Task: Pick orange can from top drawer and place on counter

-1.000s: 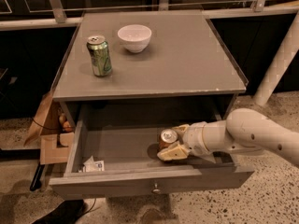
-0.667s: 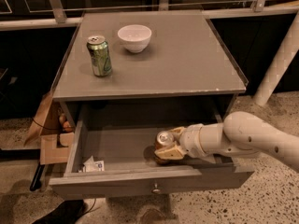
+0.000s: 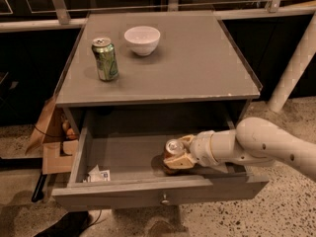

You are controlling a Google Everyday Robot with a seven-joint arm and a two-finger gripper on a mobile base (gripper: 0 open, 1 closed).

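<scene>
The orange can (image 3: 172, 149) stands upright in the open top drawer (image 3: 123, 157), right of its middle, silver top showing. My gripper (image 3: 178, 153) reaches in from the right at the end of the white arm (image 3: 256, 144). Its tan fingers (image 3: 181, 160) sit on either side of the can and close against it. The can's lower body is mostly hidden by the fingers and still rests on the drawer floor. The drawer's front panel carries a small round knob (image 3: 164, 199). The grey counter (image 3: 197, 63) lies above the drawer.
A green can (image 3: 105, 59) and a white bowl (image 3: 142, 40) stand on the counter's back left. A small white packet (image 3: 97, 174) lies in the drawer's front left corner. A cardboard box (image 3: 52, 142) sits on the floor to the left. A white post (image 3: 296, 63) rises at the right.
My gripper has slid a little to the left in the drawer and its fingers have come around the orange can. The can has shifted slightly left with them.
</scene>
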